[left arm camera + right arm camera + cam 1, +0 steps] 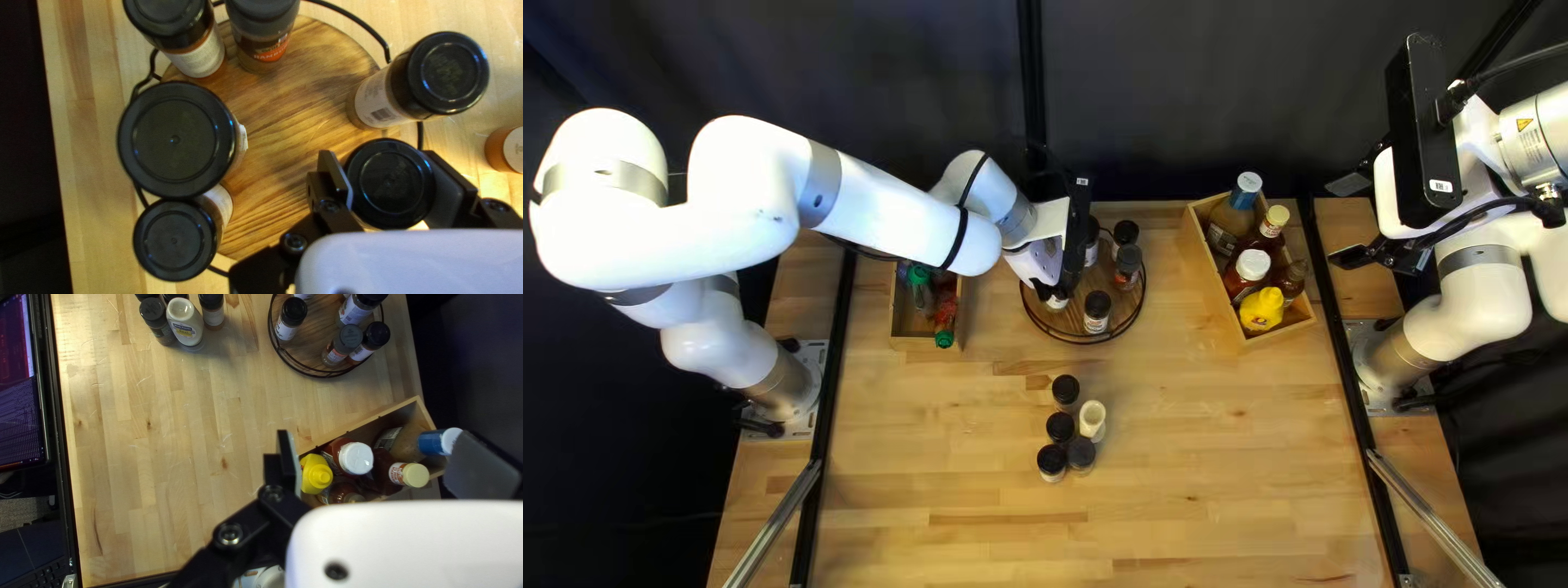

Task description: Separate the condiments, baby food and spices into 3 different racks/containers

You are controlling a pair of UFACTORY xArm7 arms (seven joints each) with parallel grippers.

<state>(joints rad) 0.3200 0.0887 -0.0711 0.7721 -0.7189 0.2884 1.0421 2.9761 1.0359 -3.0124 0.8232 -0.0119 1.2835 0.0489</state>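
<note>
My left gripper (1053, 288) is over the round wooden rack (1076, 323). In the left wrist view my left gripper (389, 188) has a finger against each side of a black-lidded spice jar (389, 182). Several other spice jars (177, 139) stand on the rack. On the table, black-capped jars (1051, 463) cluster around a cream bottle (1092, 419). Condiment bottles (1262, 309) fill the right wooden box (1220, 299). My right gripper (1350, 221) is beyond that box's right side; in the right wrist view my right gripper (381, 465) is wide open, holding nothing.
At the left of the top left view, a wooden box (912, 342) holds small bottles with green caps (944, 339), partly under my left arm. Black rails run along both table sides. A screen (19, 392) stands beyond the table edge in the right wrist view.
</note>
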